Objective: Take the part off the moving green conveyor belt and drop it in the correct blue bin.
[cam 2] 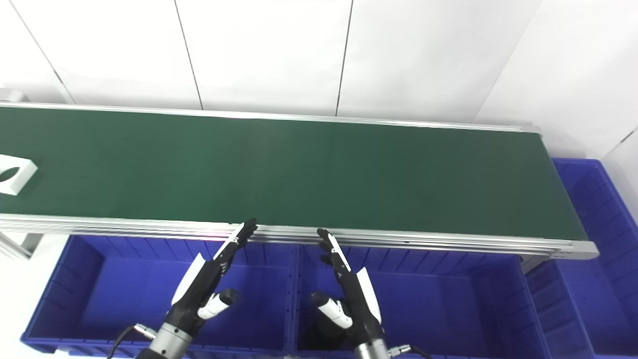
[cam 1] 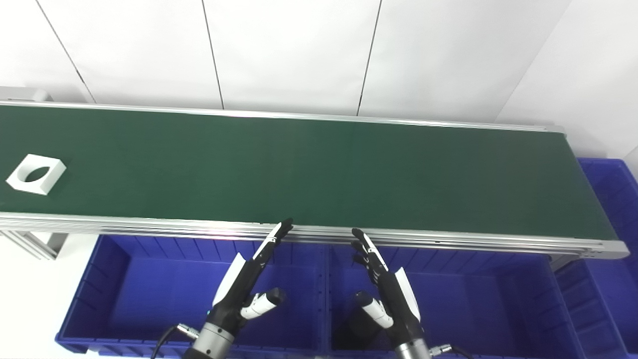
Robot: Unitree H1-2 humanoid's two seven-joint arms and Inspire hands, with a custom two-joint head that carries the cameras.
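Observation:
A white square part (cam 1: 36, 173) with a round hole lies flat at the far left of the green conveyor belt (cam 1: 319, 174); in the right eye view it (cam 2: 14, 174) is cut by the left edge. My left hand (cam 1: 249, 279) is open and empty, held over the left blue bin (cam 1: 114, 284), fingertips near the belt's front rail. My right hand (cam 1: 386, 284) is open and empty over the middle blue bin (cam 1: 478, 299). Both hands are far right of the part.
The belt's aluminium front rail (cam 1: 448, 239) runs just beyond my fingertips. A third blue bin (cam 1: 615, 199) stands past the belt's right end. A dark object (cam 1: 361, 326) lies in the middle bin under my right hand. White wall panels stand behind.

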